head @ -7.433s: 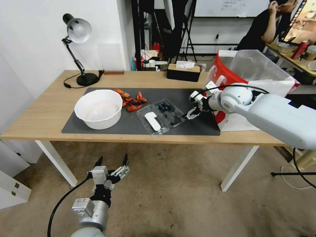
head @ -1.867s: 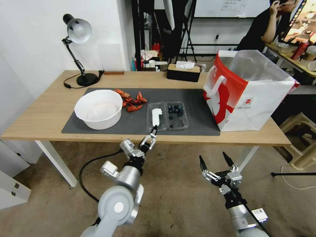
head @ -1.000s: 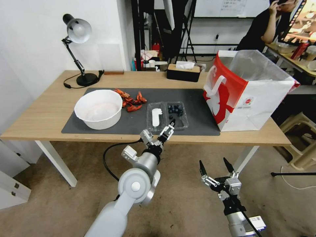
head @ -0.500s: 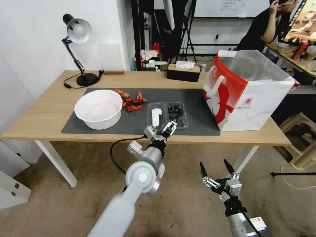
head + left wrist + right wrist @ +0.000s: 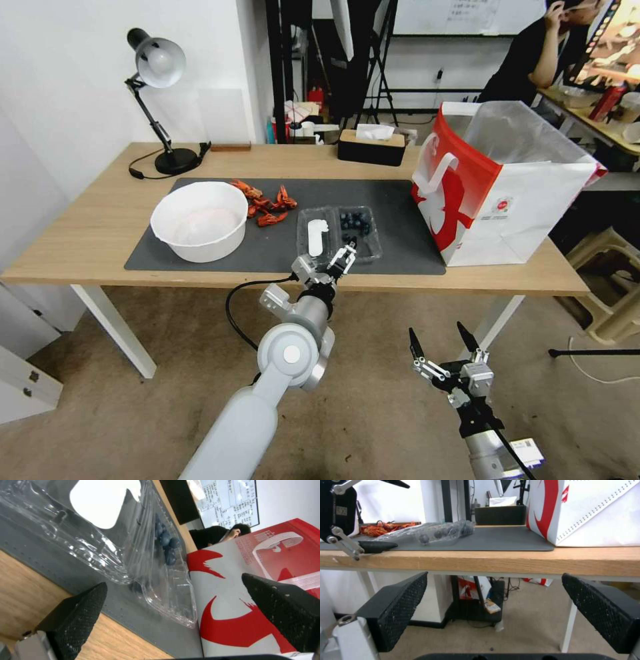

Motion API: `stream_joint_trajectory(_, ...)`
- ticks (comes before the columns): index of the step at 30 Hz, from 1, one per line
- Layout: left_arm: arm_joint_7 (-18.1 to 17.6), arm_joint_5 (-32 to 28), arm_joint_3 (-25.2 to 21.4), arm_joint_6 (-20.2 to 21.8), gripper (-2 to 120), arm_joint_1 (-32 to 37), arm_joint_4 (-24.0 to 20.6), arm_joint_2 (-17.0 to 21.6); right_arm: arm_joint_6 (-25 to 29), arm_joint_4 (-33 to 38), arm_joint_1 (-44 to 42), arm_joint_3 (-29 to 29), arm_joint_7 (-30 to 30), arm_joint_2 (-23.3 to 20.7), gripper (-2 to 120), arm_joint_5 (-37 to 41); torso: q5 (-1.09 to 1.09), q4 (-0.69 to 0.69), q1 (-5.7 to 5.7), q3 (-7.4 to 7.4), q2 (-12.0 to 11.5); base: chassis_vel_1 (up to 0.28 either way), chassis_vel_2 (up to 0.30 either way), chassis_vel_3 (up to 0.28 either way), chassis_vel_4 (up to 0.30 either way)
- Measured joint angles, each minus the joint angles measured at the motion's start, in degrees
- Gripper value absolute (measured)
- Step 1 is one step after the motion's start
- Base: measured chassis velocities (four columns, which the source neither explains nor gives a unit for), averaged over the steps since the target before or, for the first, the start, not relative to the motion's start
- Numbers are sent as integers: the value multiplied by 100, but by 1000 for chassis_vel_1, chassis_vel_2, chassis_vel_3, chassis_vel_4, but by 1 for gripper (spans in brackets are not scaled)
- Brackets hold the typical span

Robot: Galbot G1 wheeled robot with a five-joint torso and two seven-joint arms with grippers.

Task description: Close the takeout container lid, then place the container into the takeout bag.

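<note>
Clear takeout container (image 5: 340,232) unmoved, left gripper (image 5: 343,257) barely nearer, jaws spread.

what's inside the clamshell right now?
Dark blueberries clustered at the far end of the clamshell's tray half, plus a stray one nearer the open left claw. The lid lies flat beside it, empty; its white label hides the mat beneath.

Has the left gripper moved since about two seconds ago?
Yes. The left gripper shifted rightward along the table edge, from below the lid to the blueberry half of the takeout container.
</note>
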Motion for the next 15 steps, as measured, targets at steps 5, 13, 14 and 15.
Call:
stream_joint_trajectory(5, -31, 0, -45, -26, 100, -9, 0, 47, 0, 2, -17, -21, -6, 43, 100, -44, 0, 0, 0, -1, 0, 0, 0, 0, 0)
stream_joint_trajectory(13, 5, -51, -123, -100, 100, 15, -5, 76, 2, 6, -72, -29, -13, 107, 100, -109, 0, 0, -1, -1, 0, 0, 0, 0, 0)
stream_joint_trajectory(14, 28, -62, -137, -122, 100, 17, -3, 78, 4, 5, -77, -29, -14, 114, 100, -117, 0, 1, -1, 0, 0, 0, 0, 0, 0)
stream_joint_trajectory(15, 28, -62, -137, -122, 100, 17, -3, 78, 4, 5, -77, -29, -14, 114, 100, -117, 0, 1, -1, 0, 0, 0, 0, 0, 0)
